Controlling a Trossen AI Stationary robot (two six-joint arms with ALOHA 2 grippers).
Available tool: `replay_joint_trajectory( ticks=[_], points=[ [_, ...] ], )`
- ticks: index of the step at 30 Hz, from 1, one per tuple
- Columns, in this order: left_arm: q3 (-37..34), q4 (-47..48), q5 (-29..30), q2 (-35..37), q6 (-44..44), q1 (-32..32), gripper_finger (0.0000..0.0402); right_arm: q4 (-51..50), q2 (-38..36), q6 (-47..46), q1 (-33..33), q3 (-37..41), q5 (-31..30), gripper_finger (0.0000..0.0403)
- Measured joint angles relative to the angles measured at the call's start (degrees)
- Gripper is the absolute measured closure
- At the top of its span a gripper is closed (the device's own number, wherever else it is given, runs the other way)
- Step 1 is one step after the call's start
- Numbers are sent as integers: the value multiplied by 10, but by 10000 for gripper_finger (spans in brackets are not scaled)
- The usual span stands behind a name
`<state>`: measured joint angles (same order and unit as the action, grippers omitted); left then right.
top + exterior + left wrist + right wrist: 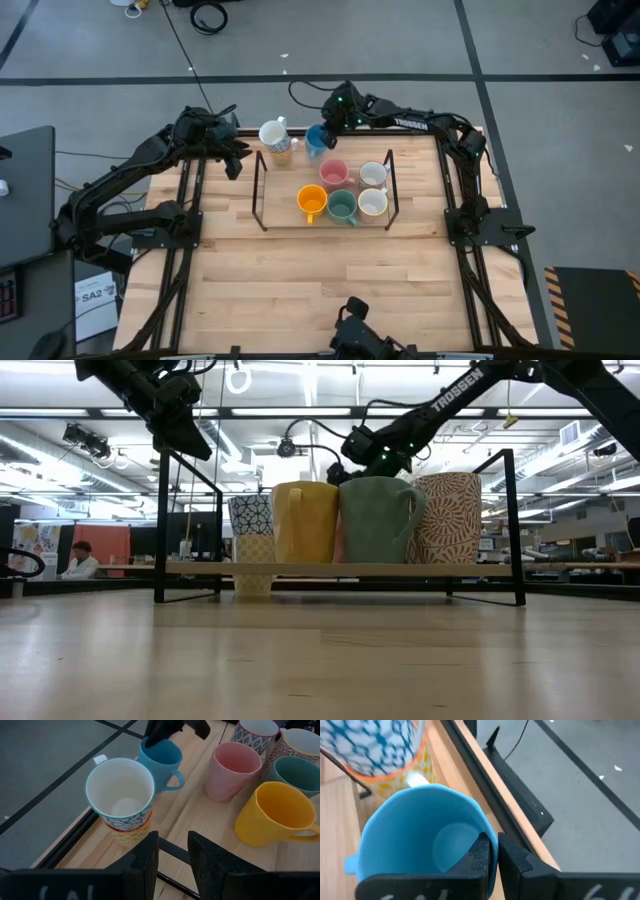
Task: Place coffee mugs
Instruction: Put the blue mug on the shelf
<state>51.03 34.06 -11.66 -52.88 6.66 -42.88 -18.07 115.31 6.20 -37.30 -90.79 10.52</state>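
Right wrist view: right gripper [492, 851] is pinching the rim of the blue mug [420, 837], one finger inside the wall, one outside.
Right gripper, seen from above: it is sitting at the table's far edge [325, 128], over the blue mug [318, 140].
Blue mug: held tilted in the air near the far edge, outside the black frame, its handle is pointing away from the stacked pair.
Stacked pair: a white patterned mug [120, 792] is sitting inside a yellow patterned mug [125, 831], just beside the blue mug [161, 762]; from above both are showing.
Left gripper: it is hanging near the stacked pair [232, 160], fingers [145, 857] slightly apart, gripping nothing.
Rack: a black wire frame [258, 190] is standing mid-table, wooden shelf [300, 569] showing in the low view.
Inside the rack: pink mug [333, 173], white mug [373, 175], orange mug [312, 202], green mug [342, 206] and a cream mug [373, 204] are crowding together in two rows.
Low view: orange mug [305, 522], green mug [378, 520] and a patterned mug [447, 518] are lining up on the shelf.
Table: light wood planks [320, 280].
Room behind: a person [78, 563] is sitting at far left.
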Motion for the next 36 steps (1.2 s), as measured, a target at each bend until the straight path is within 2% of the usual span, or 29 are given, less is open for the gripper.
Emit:
replay_joint_trajectory(
  ticks=[10, 23, 36],
  points=[
    [0, 0, 0, 0, 0, 0, 290, -29, 0, 0, 37, -46, 61, 376],
    [0, 0, 0, 0, 0, 0, 290, -31, 0, 11, 83, -46, 57, 375],
    [0, 0, 0, 0, 0, 0, 290, -90, -1, 13, 98, -47, 44, 375]
  ],
)
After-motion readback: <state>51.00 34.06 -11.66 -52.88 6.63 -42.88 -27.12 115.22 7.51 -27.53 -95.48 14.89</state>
